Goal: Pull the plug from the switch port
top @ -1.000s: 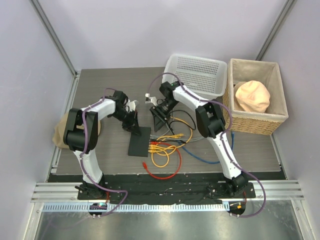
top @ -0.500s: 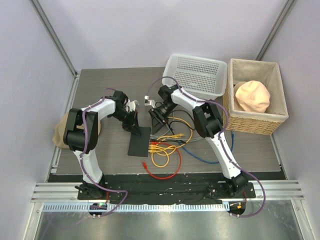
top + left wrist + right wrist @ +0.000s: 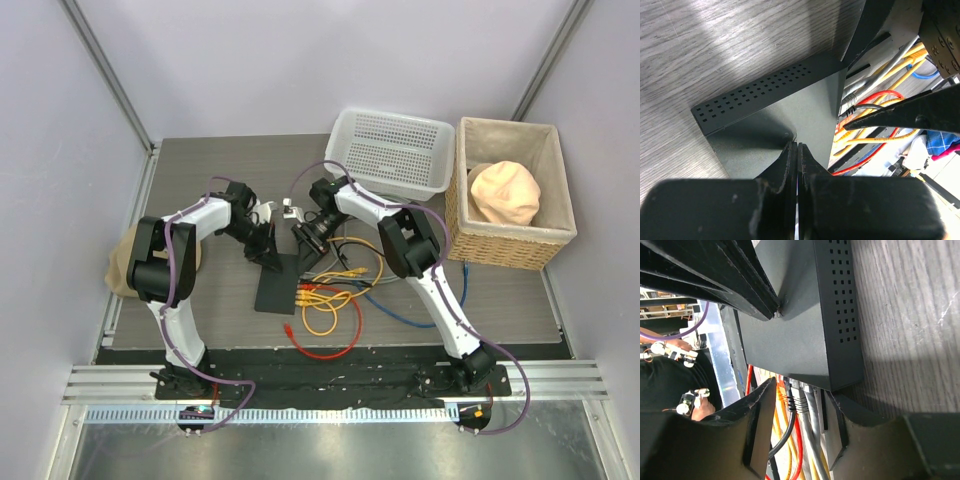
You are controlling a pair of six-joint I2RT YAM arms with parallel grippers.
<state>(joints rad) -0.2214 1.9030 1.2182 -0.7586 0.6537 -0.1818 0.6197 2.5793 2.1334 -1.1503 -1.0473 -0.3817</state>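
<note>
no text, label, brand or number legible to you in any of three views. switch (image 3: 790,117) casing, seen close from both wrist cameras, gives you plain matte black with rows of vent holes, no print readable. blue-and-white patch (image 3: 943,145) at right edge of left wrist view too blurred to read.

- The switch (image 3: 790,335): matt black, smooth, with a perforated side.
- The table (image 3: 715,45): grey, wood-grained.
- The white basket (image 3: 395,150): perforated plastic.
- The woven basket (image 3: 505,248): wicker, cloth-lined.
</note>
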